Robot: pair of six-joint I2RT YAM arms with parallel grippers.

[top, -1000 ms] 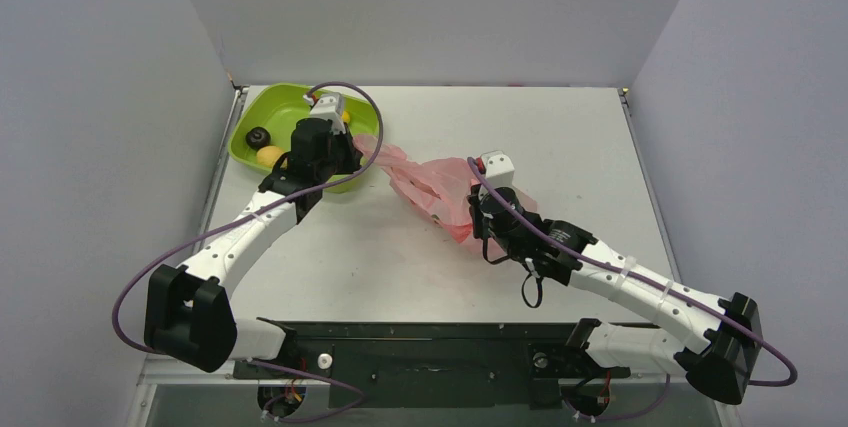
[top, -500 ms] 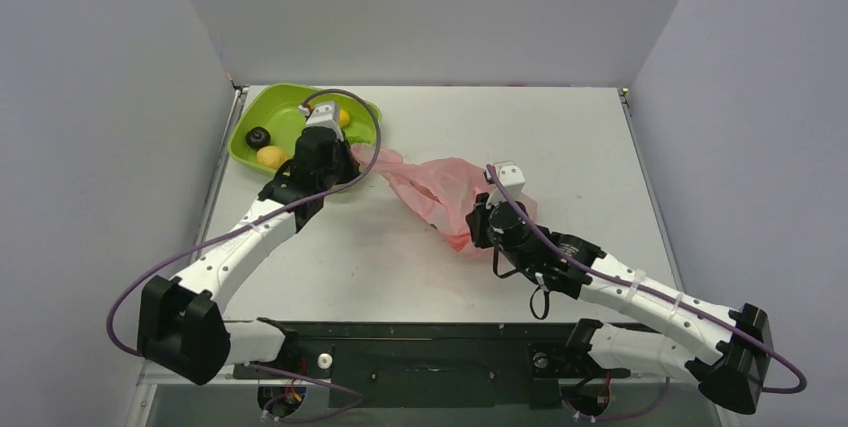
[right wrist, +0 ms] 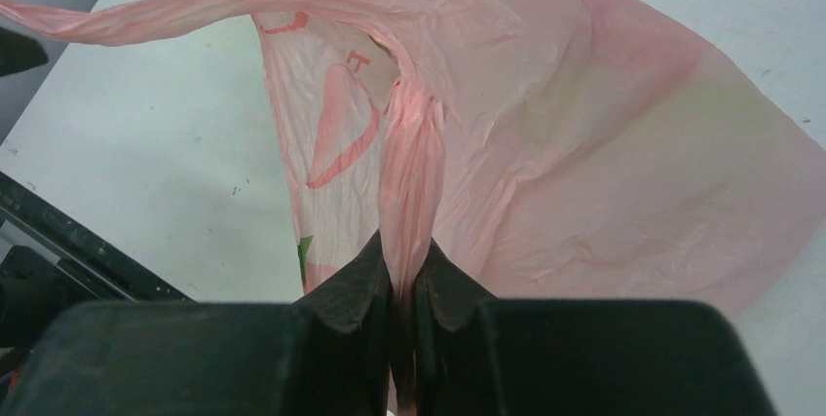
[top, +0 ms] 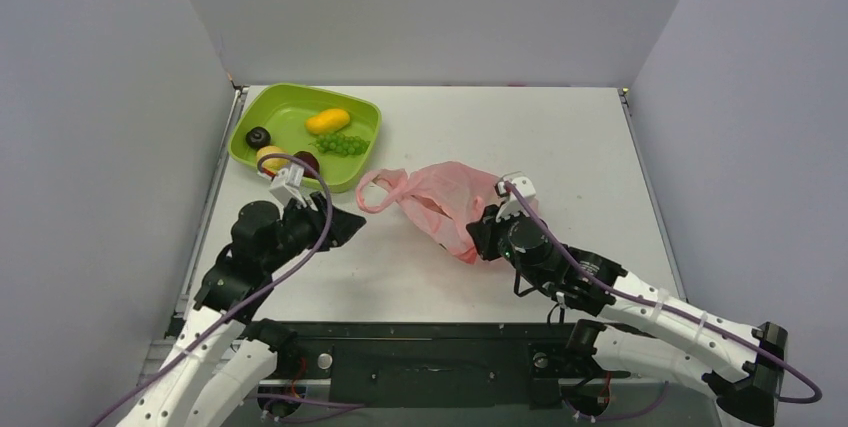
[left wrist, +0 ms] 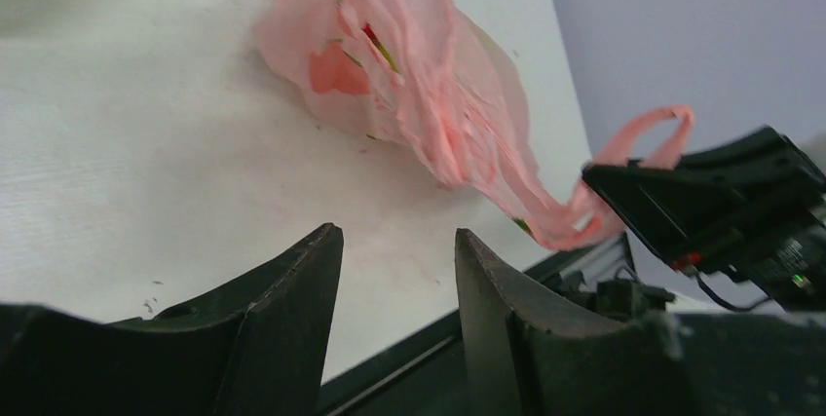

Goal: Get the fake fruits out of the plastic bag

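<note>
Pink film bunches in the clamped right gripper (right wrist: 401, 270), which pinches the plastic bag (right wrist: 604, 143) lying mid-table (top: 560, 137); the left gripper (left wrist: 397, 239) hangs parted and empty. A sharp tug could tear the thin film or pull it free. Far left, the green tray (top: 290, 112) holds plum (top: 259, 136), lemon (top: 270, 156), dark red apple (top: 307, 161), mango (top: 328, 121) and grapes (top: 343, 145).

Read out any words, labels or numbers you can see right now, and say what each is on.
No readable text in any view.
Red print on the plastic bag: outlined shapes and a few crumpled marks, too folded to read as words.
Green tray: no label visible.
</note>
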